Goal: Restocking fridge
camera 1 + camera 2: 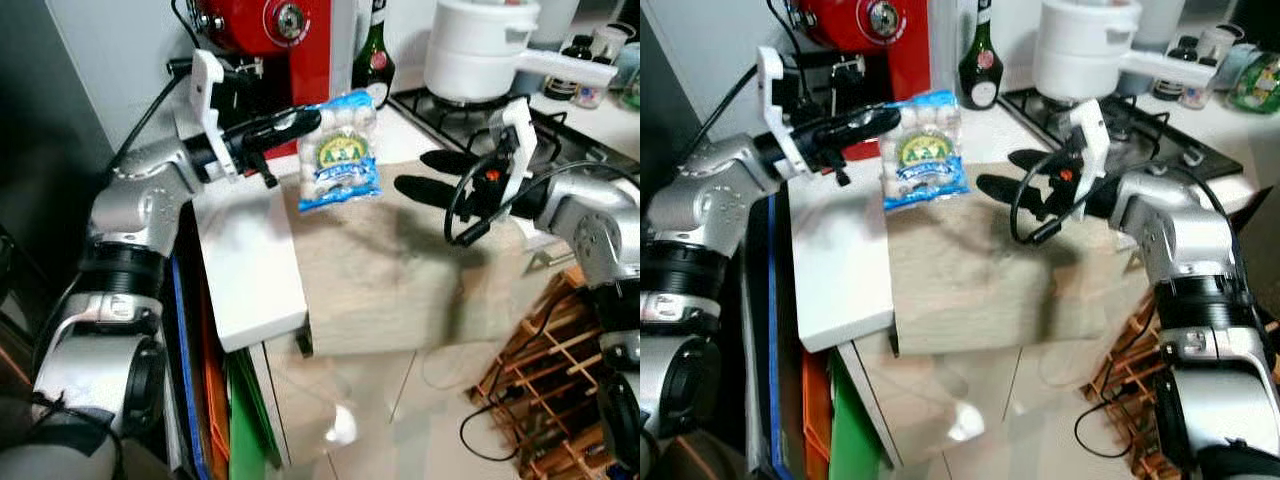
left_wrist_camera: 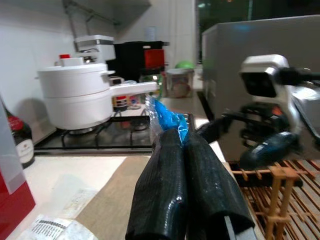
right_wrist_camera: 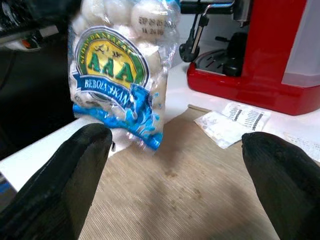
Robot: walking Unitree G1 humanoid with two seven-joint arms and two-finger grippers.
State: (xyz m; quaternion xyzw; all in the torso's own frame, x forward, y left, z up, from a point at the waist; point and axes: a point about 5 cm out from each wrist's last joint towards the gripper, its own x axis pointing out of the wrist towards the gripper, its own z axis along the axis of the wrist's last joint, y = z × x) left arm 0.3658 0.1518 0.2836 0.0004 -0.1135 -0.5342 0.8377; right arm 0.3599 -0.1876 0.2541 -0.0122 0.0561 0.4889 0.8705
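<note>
One bag of fish balls [image 1: 340, 150] pinched at corner by left end effector [image 1: 300, 122]; right end effector [image 1: 425, 172] spread wide, empty: support bag underneath before carrying.

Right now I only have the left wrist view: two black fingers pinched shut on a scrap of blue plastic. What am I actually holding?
Observer: A clear bag of white balls with a green and yellow AAA label. The left gripper pinches it at its top edge.
Operator: Is it resting on anything?
Observer: No, it appears to hang free above the beige worktop.
Operator: And my right gripper?
Observer: The right gripper is open. It is beside the bag, on the robot's right, and is not touching it.
</note>
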